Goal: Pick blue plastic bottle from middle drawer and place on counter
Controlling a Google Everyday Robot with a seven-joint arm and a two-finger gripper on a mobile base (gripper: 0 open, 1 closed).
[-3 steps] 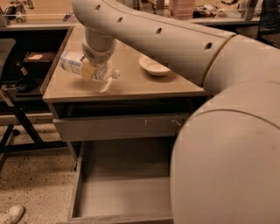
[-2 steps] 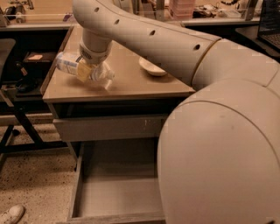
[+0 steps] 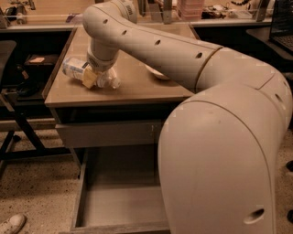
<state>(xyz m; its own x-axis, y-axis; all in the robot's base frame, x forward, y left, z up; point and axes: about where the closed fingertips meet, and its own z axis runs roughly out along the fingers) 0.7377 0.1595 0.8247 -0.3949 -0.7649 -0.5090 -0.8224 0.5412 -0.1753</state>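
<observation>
My gripper [image 3: 94, 75] hangs from the arm over the left part of the counter [image 3: 137, 89]. It is shut on the blue plastic bottle [image 3: 73, 68], a clear pale bottle that lies on its side. The bottle sits at or just above the tan top, near its left edge. One yellowish finger [image 3: 89, 78] shows in front of the bottle. The middle drawer [image 3: 119, 201] is pulled open below, and the part of its grey floor that shows is bare. My arm hides the drawer's right part.
A white bowl [image 3: 158, 73] sits on the counter behind my arm. A closed grey drawer front [image 3: 110, 133] lies above the open drawer. A black stand [image 3: 13, 123] and a shoe [image 3: 11, 224] are at the left. A cluttered bench [image 3: 192, 11] runs behind.
My gripper has carried the bottle leftward and lower, toward the counter's left edge. The drawer has stayed open.
</observation>
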